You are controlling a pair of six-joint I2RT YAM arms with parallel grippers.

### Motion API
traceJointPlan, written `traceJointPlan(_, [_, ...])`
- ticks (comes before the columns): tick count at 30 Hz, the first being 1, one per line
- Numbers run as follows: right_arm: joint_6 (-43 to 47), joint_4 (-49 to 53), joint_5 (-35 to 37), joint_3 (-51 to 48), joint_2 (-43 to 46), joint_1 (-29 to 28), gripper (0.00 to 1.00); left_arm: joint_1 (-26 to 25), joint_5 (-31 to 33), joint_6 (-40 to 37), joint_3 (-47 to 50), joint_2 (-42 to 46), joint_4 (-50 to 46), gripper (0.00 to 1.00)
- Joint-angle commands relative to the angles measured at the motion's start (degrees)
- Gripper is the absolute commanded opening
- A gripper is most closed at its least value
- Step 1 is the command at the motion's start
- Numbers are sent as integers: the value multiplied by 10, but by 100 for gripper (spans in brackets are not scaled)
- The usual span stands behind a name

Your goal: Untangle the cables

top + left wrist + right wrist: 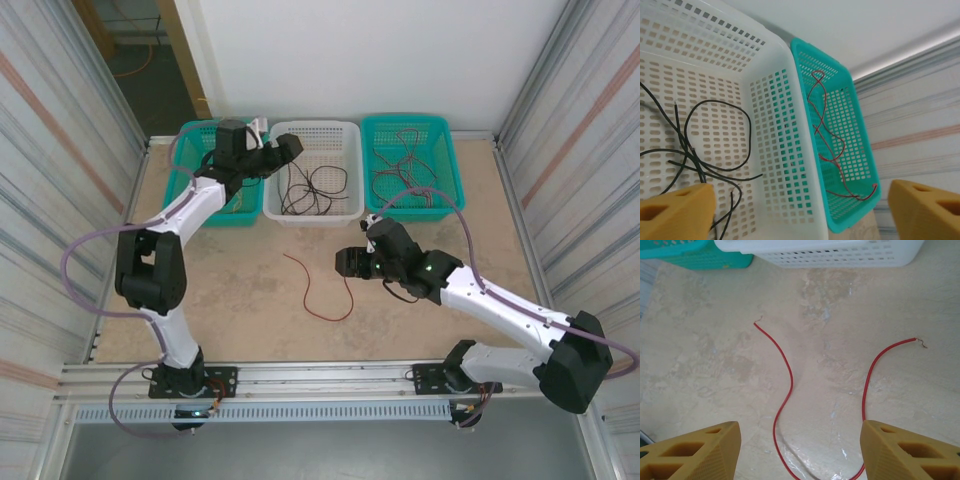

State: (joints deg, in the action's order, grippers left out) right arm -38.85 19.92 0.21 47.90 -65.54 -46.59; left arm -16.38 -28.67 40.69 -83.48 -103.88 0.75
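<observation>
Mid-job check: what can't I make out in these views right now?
- Left turquoise plastic basket, top view: contents covered by left arm.
- Loose red wire, right wrist view: lower loop cut by bottom edge.
- Thin black wires in white basket, left wrist view: ends run off left edge.

Lit bright & even from overhead in top view; soft, diffuse. Noted only faint, soft-edged grey shade on table (250,300) beneath the arms (200,210). Found back wall (400,50) nearly blown out, doorway (140,60) top-left dim by comparison. Saw side walls (50,150) splayed outward w/ wide-angle bend at edges. In left wrist view, got white basket (770,100) crisp but left fingers (675,210) soft, out of focus; pale bright strip along wall corner, upper rt. In right wrist view, caught shiny glare patch on table, low ctr; right fingers (695,452) slightly blurred, red cable (785,385) sharp.
</observation>
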Motion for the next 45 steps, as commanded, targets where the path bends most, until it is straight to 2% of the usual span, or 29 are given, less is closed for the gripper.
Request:
traceJointPlan(1, [-4, 11, 4, 27, -16, -4, 64, -25, 20, -84, -49, 57, -45, 95])
traceJointPlan(5, [0, 10, 12, 45, -42, -22, 63, -66, 89, -177, -81, 102, -133, 98])
traceJointPlan(8, [6, 13, 23, 62, -63, -39, 63, -75, 108, -187, -72, 141, -187, 96])
traceJointPlan(12, [8, 2, 18, 77, -102, -62, 64, -72, 178, -159, 64, 264, -193, 97])
traceJointPlan(14, [7, 0, 13, 87, -136, -68, 64, -59, 189, -144, 152, 337, -198, 96])
traceJointPlan(16, [6, -4, 1, 96, -172, -72, 63, -35, 173, -131, 220, 394, -221, 93])
traceJointPlan(20, [7, -23, -30, 119, -243, -74, 61, 19, 104, -116, 324, 502, -266, 87])
traceJointPlan(24, [7, -15, -8, 168, -322, -70, 61, 26, 83, -114, 382, 586, -286, 86])
traceJointPlan(27, [-4, 2, 16, 205, -383, -59, 59, 27, 78, -100, 400, 605, -274, 85])
traceJointPlan(33, [7, -28, 17, 234, -454, -72, 57, 26, 53, -87, 408, 584, -256, 82])
traceJointPlan(35, [6, -23, 22, 242, -469, -75, 51, 26, 48, -85, 411, 583, -252, 82])
traceJointPlan(36, [4, -20, 25, 244, -474, -75, 43, 26, 46, -83, 414, 584, -249, 82])
traceJointPlan(38, [1, -16, 30, 245, -476, -74, 20, 26, 43, -79, 421, 586, -241, 82])
traceJointPlan(41, [3, -17, 33, 240, -458, -74, 0, 26, 36, -71, 432, 585, -226, 82])
traceJointPlan(45, [6, -33, 28, 222, -393, -76, 0, 25, 13, -52, 447, 581, -190, 81])
